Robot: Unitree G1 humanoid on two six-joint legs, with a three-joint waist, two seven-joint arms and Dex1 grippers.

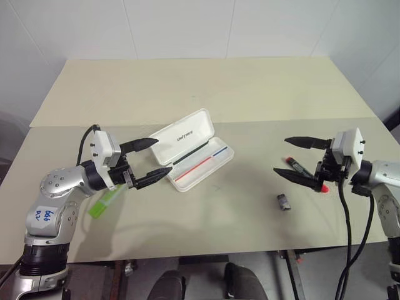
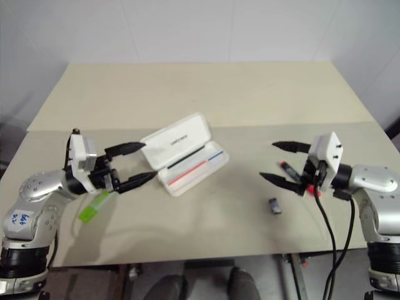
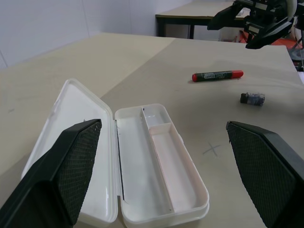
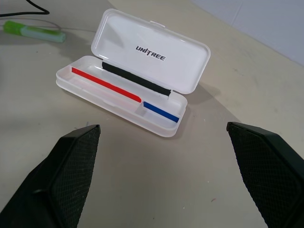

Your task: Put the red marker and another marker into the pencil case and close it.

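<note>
Case (image 1: 192, 149) lay open mid-table w/ lid tipped back, bare tabletop all round it and well clear of every table edge. L gripper (image 1: 152, 160) hovered just beside its left end, fingers spread wide, empty; green marker (image 1: 104, 202) lay under that arm, near the front edge. R gripper (image 1: 294, 160) hovered well apart to the right, fingers spread, empty, above the red marker (image 3: 217, 75); small dark object (image 1: 284, 201) lay near it.
</note>
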